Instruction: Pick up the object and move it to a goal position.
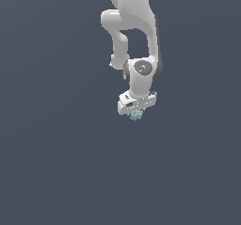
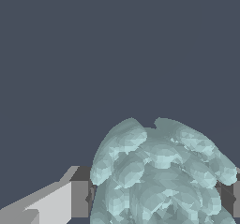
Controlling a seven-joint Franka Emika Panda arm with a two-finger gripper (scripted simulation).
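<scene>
Gripper point(image 1: 136, 112) points down from the white arm point(image 1: 134, 21), against a flat dark grey ground point(image 1: 56, 163) with no other marker on it.

The object point(image 1: 136, 115) — a small teal-cyan lump, bumpy, pale speckles — sits directly under the gripper's palm, touching it or nearly so. In the wrist view the object point(image 2: 159, 176) fills the space between the two fingers point(image 2: 70, 199), one flank against each. Jaws stand narrowed to the lump's width and look closed onto it; contact on the far side is at the frame edge, so less certain there.

Whether the lump rests on the ground or hangs clear of it — cannot tell; no shadow or surface cue.

Handling, as judged:
- Tiny next to the gripper, so likely very light; weight should be no issue.
- Knobbly, rounded surface gives the flat pads only a few high points to bear on; could roll or pivot in the grip.
- Looks rigid, not squashy, though a render can't confirm.
- Best hold is across the widest middle, pads centred on opposite flanks — roughly where they sit now.

No goal marker shows in either view.
</scene>
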